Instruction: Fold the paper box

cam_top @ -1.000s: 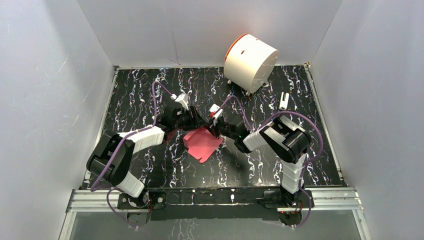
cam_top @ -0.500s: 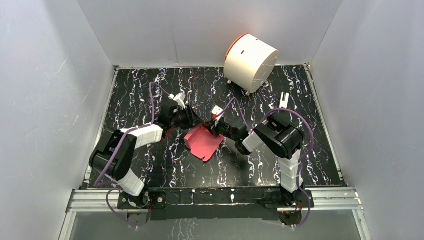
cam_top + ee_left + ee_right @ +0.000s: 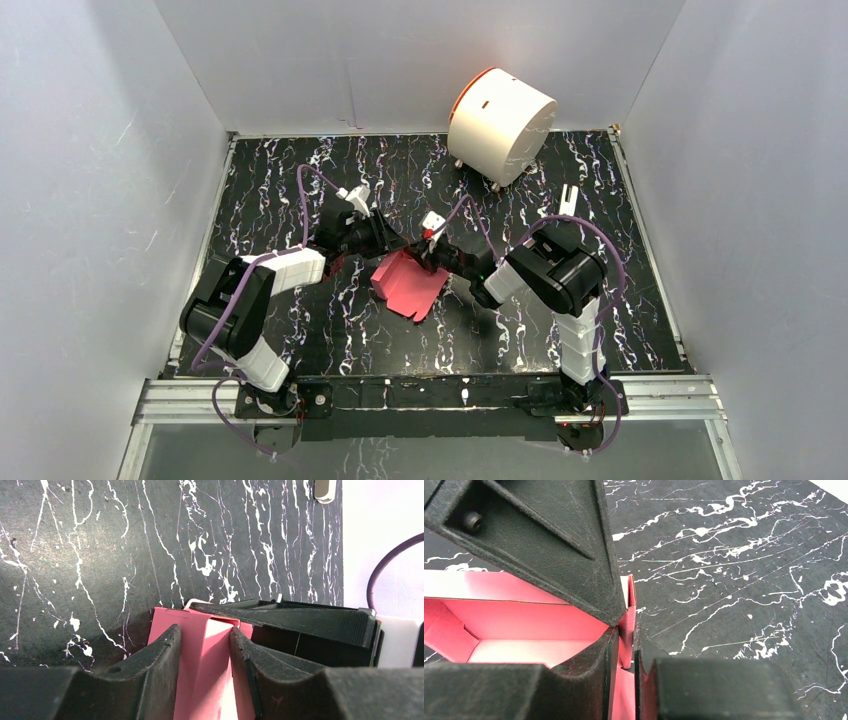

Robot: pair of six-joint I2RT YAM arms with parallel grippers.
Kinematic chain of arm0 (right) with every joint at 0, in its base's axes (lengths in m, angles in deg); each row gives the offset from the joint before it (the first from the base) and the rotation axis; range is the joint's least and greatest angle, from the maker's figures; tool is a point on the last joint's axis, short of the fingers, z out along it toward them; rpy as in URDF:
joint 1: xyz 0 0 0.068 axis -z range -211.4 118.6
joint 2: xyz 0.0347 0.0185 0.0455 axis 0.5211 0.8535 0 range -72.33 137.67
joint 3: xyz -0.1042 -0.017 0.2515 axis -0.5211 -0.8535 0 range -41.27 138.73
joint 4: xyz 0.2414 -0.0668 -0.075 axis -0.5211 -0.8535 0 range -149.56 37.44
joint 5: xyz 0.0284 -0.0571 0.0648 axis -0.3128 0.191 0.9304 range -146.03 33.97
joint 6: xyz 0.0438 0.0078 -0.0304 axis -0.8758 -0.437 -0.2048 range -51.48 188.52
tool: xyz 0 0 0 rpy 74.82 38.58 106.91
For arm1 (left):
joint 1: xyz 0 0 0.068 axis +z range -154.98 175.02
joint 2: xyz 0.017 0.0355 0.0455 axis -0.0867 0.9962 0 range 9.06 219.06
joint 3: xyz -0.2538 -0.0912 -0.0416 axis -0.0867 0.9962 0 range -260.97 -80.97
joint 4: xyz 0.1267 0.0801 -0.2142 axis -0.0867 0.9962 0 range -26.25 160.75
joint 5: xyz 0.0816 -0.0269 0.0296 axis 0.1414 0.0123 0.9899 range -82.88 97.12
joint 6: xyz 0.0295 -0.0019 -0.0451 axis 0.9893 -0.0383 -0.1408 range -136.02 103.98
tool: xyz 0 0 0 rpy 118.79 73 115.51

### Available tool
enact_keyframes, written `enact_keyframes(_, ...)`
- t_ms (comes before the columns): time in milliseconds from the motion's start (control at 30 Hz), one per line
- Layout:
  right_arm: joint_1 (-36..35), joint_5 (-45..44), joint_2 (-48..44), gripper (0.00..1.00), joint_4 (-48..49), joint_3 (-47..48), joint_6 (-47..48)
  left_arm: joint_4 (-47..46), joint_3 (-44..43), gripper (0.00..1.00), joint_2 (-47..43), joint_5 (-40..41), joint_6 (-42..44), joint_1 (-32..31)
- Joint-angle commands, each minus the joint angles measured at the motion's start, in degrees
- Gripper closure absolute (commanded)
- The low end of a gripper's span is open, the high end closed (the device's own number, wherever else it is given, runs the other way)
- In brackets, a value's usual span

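Sitting mid-way on the counter (image 3: 300, 330), the paper box (image 3: 408, 285) is clamped from both sides: left pincer (image 3: 395, 247) half-closed on a folded section, right pincer (image 3: 430, 262) nearly closed on a thin wall; an orange-rimmed white cylinder (image 3: 500, 125) stands well apart behind

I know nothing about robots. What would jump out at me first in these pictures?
The bright pink-red paper box stands out, half folded in the middle of the black marbled table. Two arms meet at it: the right gripper pinches one thin wall, while the left gripper reaches over it from the opposite side. Near the table's far edge sits a big white cylinder with an orange rim.
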Motion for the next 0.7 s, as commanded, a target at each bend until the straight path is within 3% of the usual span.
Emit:
enact_keyframes(0, -0.7, 2.7, 2.2, 0.76, -1.8, 2.9, 0.4, 0.4, -0.1, 0.67, 1.3, -8.9, -2.0, -1.5)
enact_keyframes(200, -0.7, 2.1, 2.8, 0.76, -2.4, 3.6, 0.3, -0.9, 0.2, 0.67, 1.5, -10.5, -3.1, -1.5)
enact_keyframes(367, -0.7, -2.5, 2.3, 0.85, -2.5, 2.9, -0.1, -1.3, 0.6, 0.67, 0.9, -11.1, -3.7, -1.5)
enact_keyframes(667, -4.0, -21.5, 0.9, 0.86, -1.6, 1.1, 0.1, -5.9, 2.8, 0.66, 0.4, -15.2, -9.8, -1.6)
